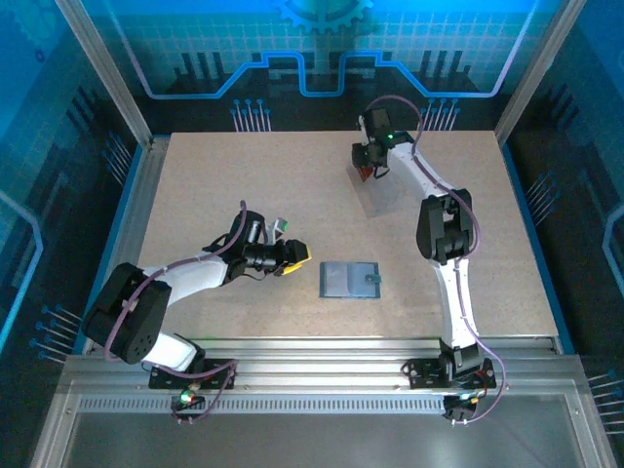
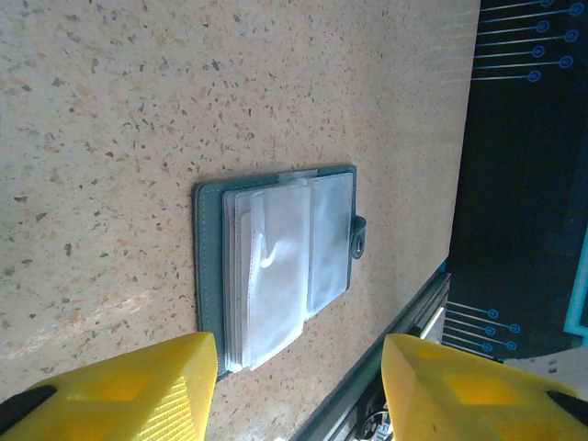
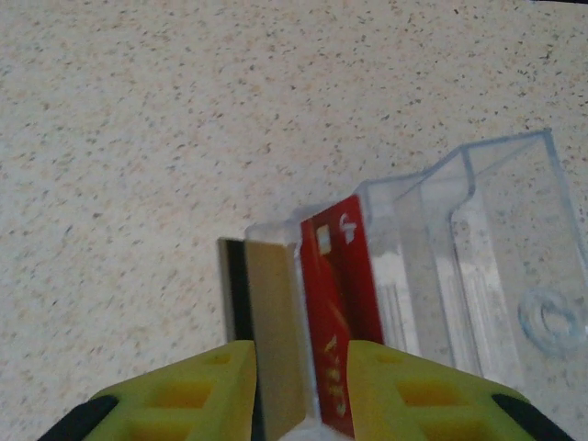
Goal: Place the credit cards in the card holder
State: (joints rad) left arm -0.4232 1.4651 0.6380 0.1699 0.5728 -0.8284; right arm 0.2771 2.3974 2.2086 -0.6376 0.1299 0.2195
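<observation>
The card holder [image 1: 351,280] lies open at the table's near middle, a teal-grey wallet [image 2: 209,266] with clear plastic sleeves facing up. My left gripper [image 1: 297,255] hovers just left of it, open, its yellow fingers [image 2: 138,386] wide apart over the wallet's edge with nothing between them. At the far side, my right gripper [image 1: 369,168] is at a clear tray [image 3: 478,239]. Its jaws [image 3: 303,358] are part open above two upright credit cards: a red card [image 3: 335,276] with a white mark and a second card [image 3: 271,312] showing a tan face with a dark stripe.
The clear plastic tray has several upright slots, and its right-hand ones hold nothing. A metal rail [image 1: 312,351] runs along the table's near edge just beyond the wallet. Blue-lit walls [image 1: 312,58] enclose the speckled tabletop.
</observation>
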